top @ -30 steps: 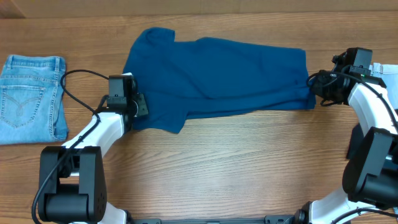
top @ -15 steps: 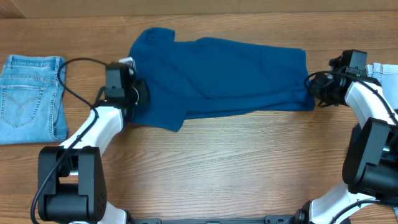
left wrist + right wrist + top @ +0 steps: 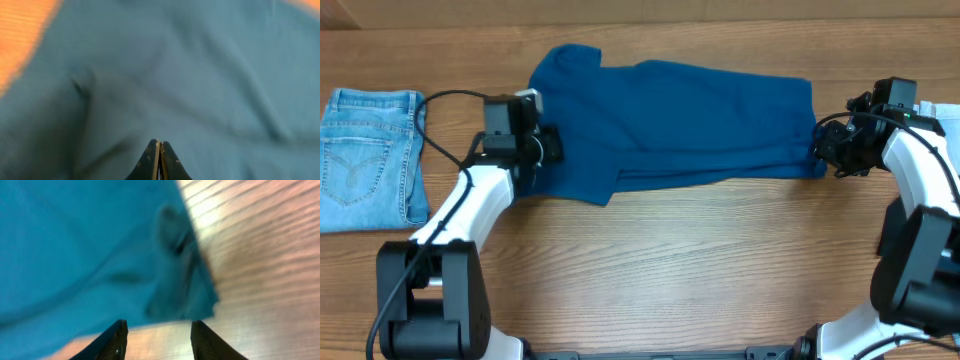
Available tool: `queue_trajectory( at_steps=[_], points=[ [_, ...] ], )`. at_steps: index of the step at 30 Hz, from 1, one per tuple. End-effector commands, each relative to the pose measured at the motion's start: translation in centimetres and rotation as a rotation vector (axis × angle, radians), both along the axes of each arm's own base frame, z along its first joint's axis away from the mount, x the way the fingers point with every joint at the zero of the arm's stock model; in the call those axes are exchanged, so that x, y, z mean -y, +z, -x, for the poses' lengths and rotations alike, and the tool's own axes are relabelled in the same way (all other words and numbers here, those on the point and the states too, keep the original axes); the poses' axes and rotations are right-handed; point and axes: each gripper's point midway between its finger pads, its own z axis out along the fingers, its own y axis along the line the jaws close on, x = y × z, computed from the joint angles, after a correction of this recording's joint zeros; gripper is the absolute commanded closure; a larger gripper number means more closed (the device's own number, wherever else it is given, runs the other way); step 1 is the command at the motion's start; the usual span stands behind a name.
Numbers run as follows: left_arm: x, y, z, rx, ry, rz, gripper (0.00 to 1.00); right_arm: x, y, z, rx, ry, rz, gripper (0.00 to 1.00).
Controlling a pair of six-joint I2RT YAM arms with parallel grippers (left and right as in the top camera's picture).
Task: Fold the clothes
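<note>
Deep blue thin jersey shirt (image 3: 690, 120) spread wide on the brown wooden table (image 3: 670, 270), apart from the folded light-blue denim jeans (image 3: 370, 155) at the left. Looks light, limp and wrinkly, likely to sag and bunch, so best pinched at corners or hem. Left gripper (image 3: 159, 150) closed tip to tip over the cloth; pinching a fold or not, cannot tell. Right gripper (image 3: 159, 327) open, empty, at the lower right corner. Both ends at once only from overhead; finger gaps only from the wrist views.

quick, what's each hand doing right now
Left hand: closed, with no shirt visible between its fingers.
Right hand: open at the shirt's corner, holding nothing.
</note>
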Motion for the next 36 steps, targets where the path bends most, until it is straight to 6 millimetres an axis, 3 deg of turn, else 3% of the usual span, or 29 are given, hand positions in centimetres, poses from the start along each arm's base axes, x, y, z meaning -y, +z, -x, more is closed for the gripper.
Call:
queue_trajectory(
  at_steps=[1, 3, 5, 6, 10, 15, 21, 24, 29, 33, 34, 36],
  points=[
    [4.5, 2.1, 2.7, -0.014, -0.186, -0.080, 0.91, -4.6, 3.5, -0.3, 0.098, 0.277, 0.015, 0.48],
    [5.8, 0.6, 5.2, -0.114, -0.230, -0.098, 0.84, -8.2, 3.3, -0.1, 0.129, 0.545, 0.089, 0.46],
    [6.6, 0.1, 6.4, -0.155, -0.260, -0.101, 0.83, -11.4, 3.3, 0.2, 0.160, 0.740, 0.125, 0.51],
    [6.8, 0.1, 6.6, -0.160, -0.266, -0.103, 0.80, -13.6, 3.2, 0.7, 0.168, 0.834, 0.132, 0.60],
    [7.0, 0.4, 6.0, -0.131, -0.266, -0.099, 0.78, -20.1, 2.9, 3.3, 0.169, 1.066, 0.126, 0.62],
    [6.9, -1.9, 5.9, -0.184, -0.263, -0.106, 0.77, -24.7, 2.4, 5.7, 0.156, 1.205, 0.111, 0.65],
    [6.9, -2.9, 4.6, -0.157, -0.250, -0.120, 0.74, -25.9, -2.3, 6.3, 0.049, 1.260, 0.087, 0.66],
    [7.0, -2.5, 3.9, -0.124, -0.245, -0.122, 0.71, -25.8, -3.4, 4.2, 0.082, 1.218, 0.156, 0.59],
    [7.0, -2.6, 4.0, -0.129, -0.246, -0.122, 0.71, -25.3, -4.6, 2.0, 0.113, 1.182, 0.243, 0.60],
    [7.0, -2.6, 4.0, -0.137, -0.227, -0.106, 0.71, -24.5, -3.8, -2.4, 0.223, 1.024, 0.376, 0.60],
    [7.0, -2.6, 4.1, -0.139, -0.227, -0.105, 0.71, -24.1, -3.2, -4.5, 0.279, 0.908, 0.398, 0.58],
    [6.9, -2.8, 4.4, -0.158, -0.221, -0.103, 0.71, -24.0, -2.7, -6.7, 0.346, 0.784, 0.372, 0.57]
  ],
)
